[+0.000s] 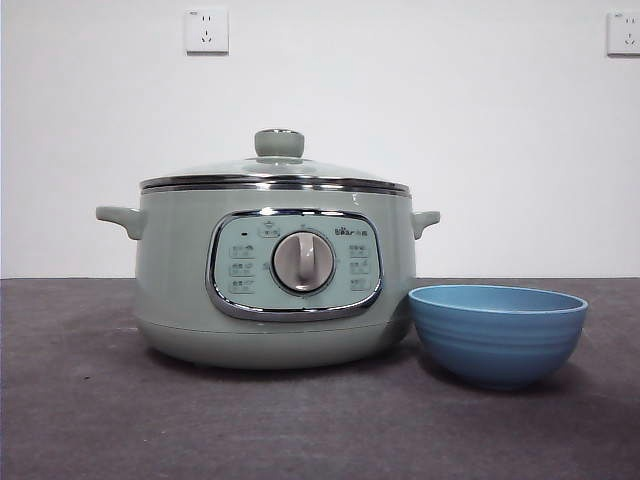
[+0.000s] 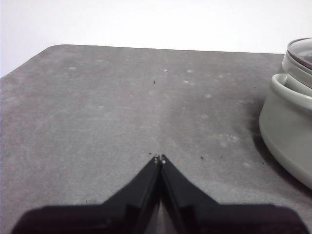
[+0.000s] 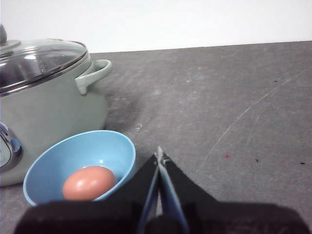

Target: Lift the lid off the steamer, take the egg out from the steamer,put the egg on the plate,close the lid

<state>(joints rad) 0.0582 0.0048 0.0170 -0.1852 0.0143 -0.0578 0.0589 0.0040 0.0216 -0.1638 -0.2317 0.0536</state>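
Observation:
The pale green steamer [image 1: 275, 275] stands mid-table with its glass lid [image 1: 275, 175] seated on top, knob upward. To its right sits the blue plate [image 1: 497, 333], a small ridged bowl. In the right wrist view a brown egg [image 3: 88, 183] lies inside the plate [image 3: 58, 161], beside the steamer [image 3: 48, 107] and lid [image 3: 39, 61]. My right gripper [image 3: 159, 156] is shut and empty, just beside the plate. My left gripper [image 2: 159, 158] is shut and empty over bare table, with the steamer [image 2: 287, 131] off to one side. Neither gripper shows in the front view.
The dark grey table [image 1: 100, 420] spreads around the pot and bowl. A white wall with two power sockets [image 1: 206, 30] stands behind. The table's far edge and rounded corner [image 2: 53, 48] show in the left wrist view.

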